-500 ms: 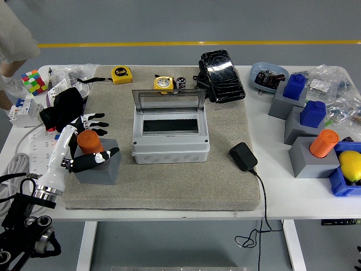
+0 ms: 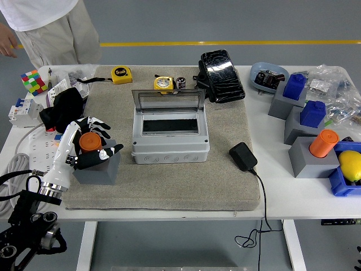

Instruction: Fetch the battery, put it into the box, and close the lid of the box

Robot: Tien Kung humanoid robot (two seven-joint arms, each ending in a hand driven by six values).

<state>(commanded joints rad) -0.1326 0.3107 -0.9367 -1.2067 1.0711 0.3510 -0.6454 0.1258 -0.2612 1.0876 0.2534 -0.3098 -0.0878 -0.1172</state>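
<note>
White table [image 2: 293, 197], with a grey mat [image 2: 169, 186] laid over its middle. The grey box [image 2: 170, 141] is seen near the centre of the mat, its clear lid [image 2: 167, 101] stood up and open, the inside dark and, as far as can be seen, empty.

At the far left edge a person [image 2: 51, 22] is now seen standing, light trousers and white top; half a second earlier only a sliver of that figure showed at the corner. Nothing is held over the table by the person.

The left arm is brought in from the lower left. The left hand [image 2: 90, 145] has been shifted since the earlier picture: it was spread wider around the orange battery [image 2: 88, 141], thumb low on the front of the grey holder block [image 2: 98, 166] and fingers open behind. Now the fingers are drawn in over the top and back of the battery and the thumb is raised against its front, so a grasp is judged to be closing; whether it is fully clamped cannot be told. The battery is still seated upright in its holder, left of the box, not lifted.

The right hand is not seen.

Judgement: fetch step in hand, only just begun. The lift, the carry rightward into the box and the lowering of the lid all remain. The raised lid leaves the box mouth free from the front.
</note>
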